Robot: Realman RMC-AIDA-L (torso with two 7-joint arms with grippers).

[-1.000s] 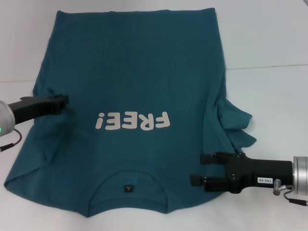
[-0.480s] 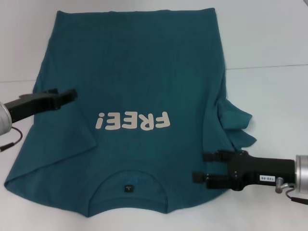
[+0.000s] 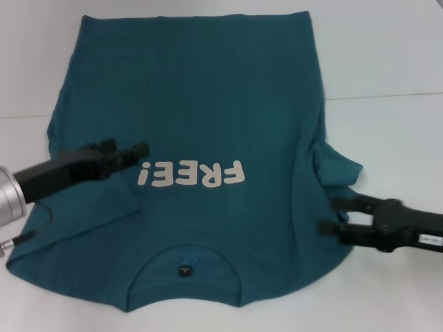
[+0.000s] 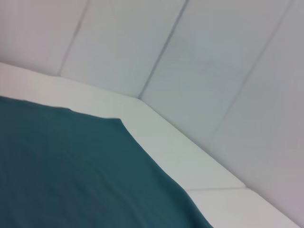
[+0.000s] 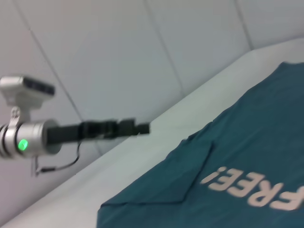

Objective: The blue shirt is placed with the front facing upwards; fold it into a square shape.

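The blue shirt (image 3: 208,104) lies flat on the white table with its front up. Its cream "FREE!" lettering (image 3: 192,174) sits mid-chest and its collar (image 3: 185,266) is at the near edge. The sleeve on the left (image 3: 90,200) is folded in onto the body, while the sleeve on the right (image 3: 339,173) sticks out, rumpled. My left gripper (image 3: 143,151) hovers above the shirt just left of the lettering, with no cloth in it; the right wrist view also shows this left gripper (image 5: 145,127). My right gripper (image 3: 327,214) is open at the shirt's right edge, below the loose sleeve, holding nothing.
The white table (image 3: 387,62) has bare surface on both sides of the shirt and a seam line running across it on the right. Pale wall panels (image 4: 199,57) rise behind the table's far edge. A thin cable (image 3: 31,228) hangs from my left wrist.
My left gripper has swung right, from the shirt's left edge to beside the lettering. My right gripper has drawn back to the right, off the shoulder to the shirt's edge.
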